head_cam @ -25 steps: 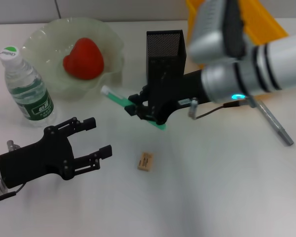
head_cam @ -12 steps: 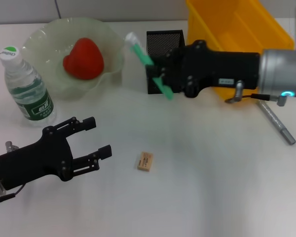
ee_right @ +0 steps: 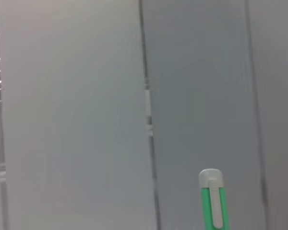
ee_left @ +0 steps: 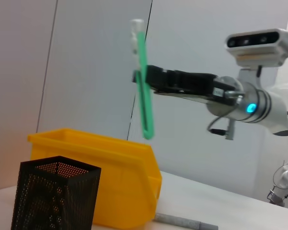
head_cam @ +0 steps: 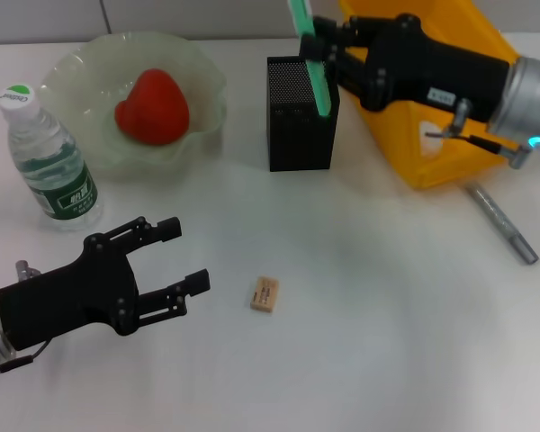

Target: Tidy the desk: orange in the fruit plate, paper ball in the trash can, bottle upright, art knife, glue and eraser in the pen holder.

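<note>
A white tabletop [head_cam: 369, 333] carries everything. At 12 o'clock the right gripper [head_cam: 328, 56] has its fingers clamped on the green art knife [head_cam: 311, 59], held near upright above the black mesh pen holder [head_cam: 301, 112]. At 8 o'clock the left gripper [head_cam: 174, 265] rests low with fingers apart, holding nothing. The eraser [head_cam: 265, 294] lies at 6 o'clock, just beside it. The bottle [head_cam: 49, 160] stands upright at 9 o'clock.

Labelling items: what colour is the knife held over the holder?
Green, white tip; knife clearest in left wrist view.
</note>
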Motion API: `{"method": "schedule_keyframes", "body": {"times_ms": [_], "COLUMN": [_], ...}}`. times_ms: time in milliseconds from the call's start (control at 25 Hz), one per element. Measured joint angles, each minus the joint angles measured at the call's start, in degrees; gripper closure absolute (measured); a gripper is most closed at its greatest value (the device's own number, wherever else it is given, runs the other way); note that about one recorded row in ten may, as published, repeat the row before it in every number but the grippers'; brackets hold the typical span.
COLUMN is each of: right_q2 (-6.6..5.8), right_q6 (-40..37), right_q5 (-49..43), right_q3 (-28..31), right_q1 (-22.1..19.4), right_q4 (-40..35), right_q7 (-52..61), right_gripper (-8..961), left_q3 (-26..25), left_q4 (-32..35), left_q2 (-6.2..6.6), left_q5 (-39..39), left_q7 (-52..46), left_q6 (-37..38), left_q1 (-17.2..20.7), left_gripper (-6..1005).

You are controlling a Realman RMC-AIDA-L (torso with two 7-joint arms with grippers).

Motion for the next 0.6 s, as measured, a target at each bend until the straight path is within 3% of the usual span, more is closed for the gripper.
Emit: {"method": "schedule_keyframes", "body": {"times_ms": [120,200,600], "right_q2": [0.07,0.11,0.39], "right_q6": [1.81,5.36,15.97], "right_q5": [0.04,0.09,3.51], "right_q3": [1.51,2.93,2.57], "right_q1": [2.38,6.07,11.79], "right_q4": [2.88,7.43,13.97], "right_q7": [-0.39,-1.59,-7.29], "right_gripper": [720,717,704], "left_q3": [0.03,0.1,0.11], "left_q4": [0.0,0.0,-0.36], "left_q2": [-0.01,-0.07,-0.27], "left_q5": [0.08,0.1,0.13], "left_q7": [0.15,0.23,1.08], "left_q6": [0.29,0.36,1.29], "left_q1": [0.01,0.16,0.55], "left_gripper": [196,196,196]}}
